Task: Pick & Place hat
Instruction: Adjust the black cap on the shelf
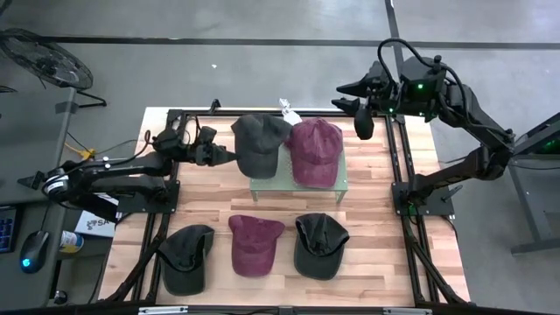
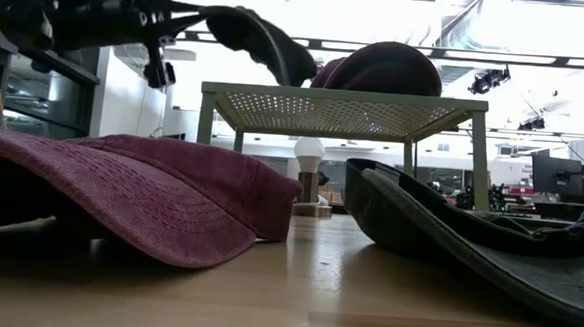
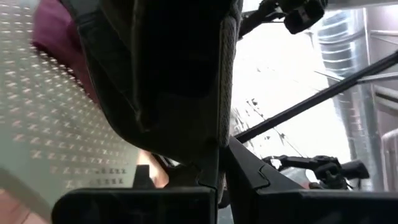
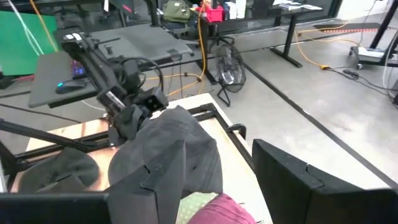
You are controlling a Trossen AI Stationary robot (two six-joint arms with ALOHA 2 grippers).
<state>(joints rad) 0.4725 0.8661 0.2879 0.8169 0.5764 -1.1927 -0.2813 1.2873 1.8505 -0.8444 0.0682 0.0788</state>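
Dark hats (image 1: 259, 143) number three, maroon hats (image 1: 316, 151) two; left pincer (image 1: 219, 154) pinching one dark hat.

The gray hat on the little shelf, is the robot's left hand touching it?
Touching. In the high view the left gripper is shut on the gray hat.

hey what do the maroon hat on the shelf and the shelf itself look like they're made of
The maroon hat looks like washed cotton twill, matte and faded, with visible panel seams. The shelf looks like painted metal, pale green: its top is perforated with small holes and it stands on thin straight legs. Plastic can't be ruled out.
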